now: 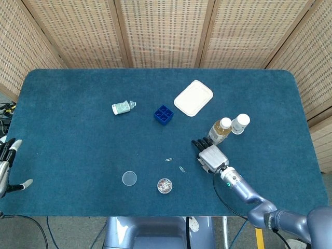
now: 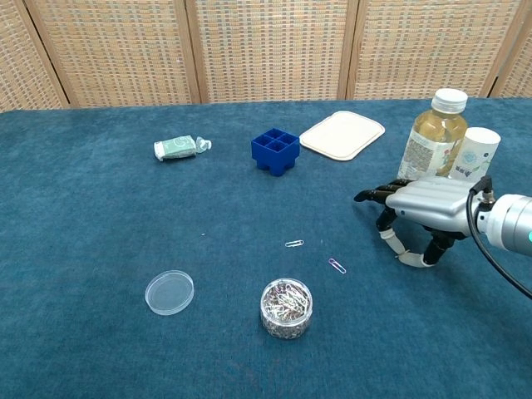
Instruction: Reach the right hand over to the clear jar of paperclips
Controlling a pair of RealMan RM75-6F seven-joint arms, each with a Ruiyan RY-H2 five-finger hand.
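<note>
Clear jar of paperclips [image 2: 287, 308] sat near the front edge of the table [image 1: 78, 135], roughly mid-width, upright, open at the top, paperclips visible inside. Head view showed the same jar [image 1: 164, 185] just right of its round clear lid [image 1: 129, 178], which lay flat on the cloth, apart from the jar. Two loose paperclips on the cloth behind the jar: one silver [image 2: 294, 243], one purplish [image 2: 337, 265], apart from each other and from the jar.

My right hand [image 2: 420, 208] was off to the jar's right, well apart from it, palm down just above the cloth, thumb and a fingertip pinched together on a paperclip, the other fingers pointing left. The hand was just in front of the amber bottle [image 2: 433, 134] and the white bottle [image 2: 475, 154], which stood upright side by side; whether the hand touched either, I couldn't tell.

Further back: a blue compartment box [image 2: 275, 150], a white tray [image 2: 342, 135] to its right, and a green-labelled tube [image 2: 177, 148] lying on its side to the left.

My left hand [image 1: 7, 166] was at the table's far left edge, fingers apart, holding nothing, seen in the head view only.
</note>
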